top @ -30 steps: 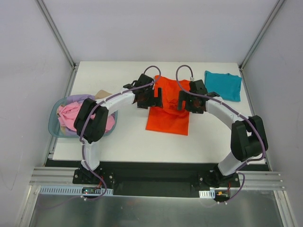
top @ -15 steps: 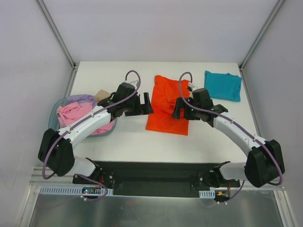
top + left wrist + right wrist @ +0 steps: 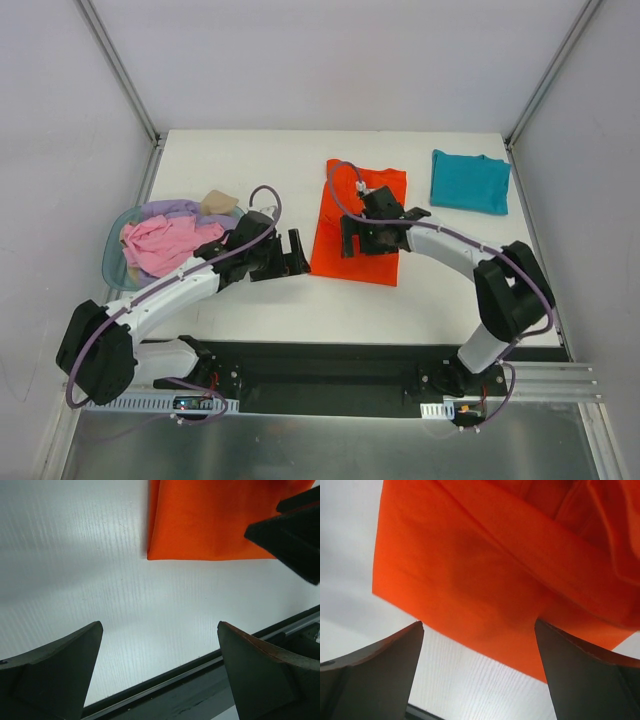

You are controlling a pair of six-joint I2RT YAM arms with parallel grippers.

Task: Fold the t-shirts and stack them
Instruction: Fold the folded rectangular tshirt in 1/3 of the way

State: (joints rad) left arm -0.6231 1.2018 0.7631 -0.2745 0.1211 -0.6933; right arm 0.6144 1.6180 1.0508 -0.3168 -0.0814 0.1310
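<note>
Top external view gives me the orange-red t-shirt (image 3: 355, 267) lying flat near the middle of the white table (image 3: 420, 300), folded into a long strip running from the far side toward the arms. The right gripper (image 3: 372, 240) hangs over the middle of that shirt with its jaws spread wide and nothing between them. From the right wrist I look down on smooth orange cloth, a fold running slantwise across it, and the shirt's near edge with bare table below. The left gripper (image 3: 291, 254) sits just off the shirt's left edge, over bare table, also released and empty. Its wrist view shows the shirt's near-left corner ahead of the fingers, apart from them, and a dark tip of the other gripper at the right edge. The teal t-shirt (image 3: 471, 181) lies folded at the far right corner, well apart from the orange one. On the left, the blue basket (image 3: 110, 262) holds the pink t-shirt (image 3: 160, 245), the lavender t-shirt (image 3: 170, 209) and the tan t-shirt (image 3: 217, 201), bunched together.
</note>
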